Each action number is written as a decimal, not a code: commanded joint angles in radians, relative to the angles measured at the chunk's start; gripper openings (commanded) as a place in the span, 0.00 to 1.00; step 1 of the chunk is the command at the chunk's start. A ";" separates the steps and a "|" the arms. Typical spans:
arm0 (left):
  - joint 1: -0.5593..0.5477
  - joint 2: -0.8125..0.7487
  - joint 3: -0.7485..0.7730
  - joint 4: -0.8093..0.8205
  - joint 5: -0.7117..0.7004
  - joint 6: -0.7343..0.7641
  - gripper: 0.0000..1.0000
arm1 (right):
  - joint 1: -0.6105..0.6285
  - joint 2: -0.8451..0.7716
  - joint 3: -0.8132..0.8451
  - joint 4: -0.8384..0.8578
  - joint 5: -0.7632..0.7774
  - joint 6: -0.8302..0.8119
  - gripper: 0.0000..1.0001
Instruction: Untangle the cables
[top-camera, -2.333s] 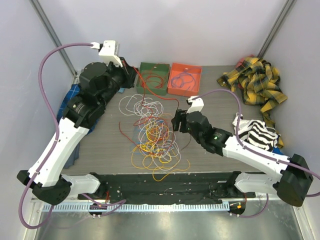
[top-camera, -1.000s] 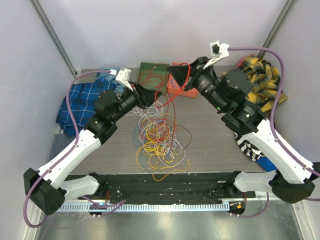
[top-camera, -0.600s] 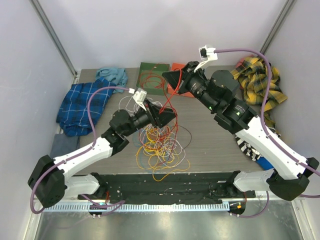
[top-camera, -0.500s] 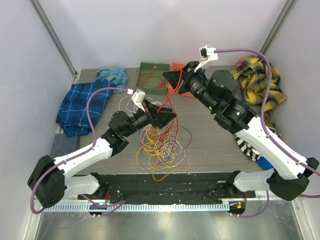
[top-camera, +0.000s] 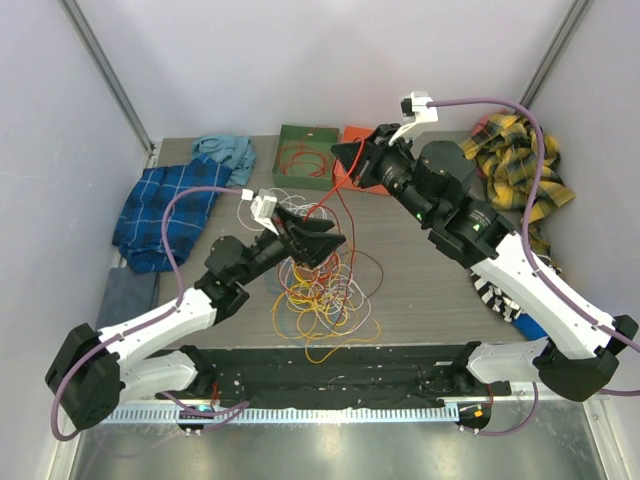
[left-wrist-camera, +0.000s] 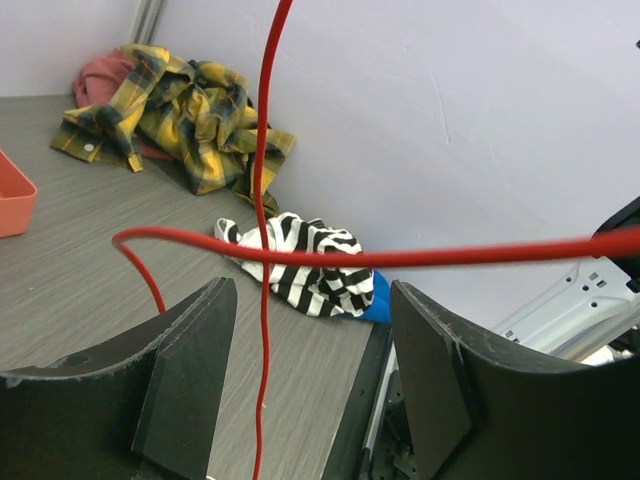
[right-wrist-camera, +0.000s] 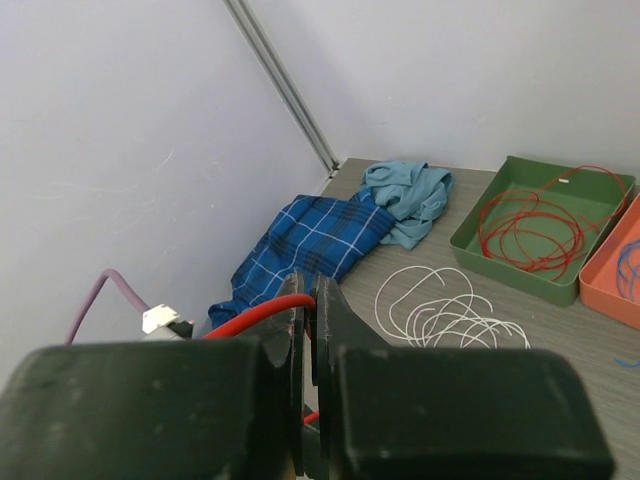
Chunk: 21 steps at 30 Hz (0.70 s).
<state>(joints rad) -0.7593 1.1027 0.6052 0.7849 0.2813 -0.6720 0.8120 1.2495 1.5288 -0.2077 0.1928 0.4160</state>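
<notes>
The right arm rears high over the far side of the table, with the right gripper pressed together on a red cable. The left arm stretches low toward the middle. The left gripper is spread wide, and that cable crosses the gap. The tangled cables are heaped mid-table. Two trays stand behind: a green tray holding a red coil, and an orange tray.

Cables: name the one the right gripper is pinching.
The red cable, clamped in the right gripper and held up; the yellow, white and orange ones lie loose in the pile.
</notes>
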 joint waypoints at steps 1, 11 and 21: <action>-0.002 -0.049 -0.025 0.025 -0.024 0.038 0.68 | -0.002 -0.036 0.016 0.025 0.005 -0.008 0.01; -0.008 -0.006 -0.007 -0.007 -0.083 0.044 0.70 | -0.001 -0.025 -0.010 0.065 -0.076 0.070 0.01; -0.008 -0.017 -0.028 -0.223 -0.195 0.092 0.75 | 0.000 -0.042 -0.004 0.054 -0.087 0.069 0.01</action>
<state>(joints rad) -0.7654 1.1038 0.5827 0.6350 0.1699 -0.6163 0.8116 1.2469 1.5108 -0.2024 0.1268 0.4747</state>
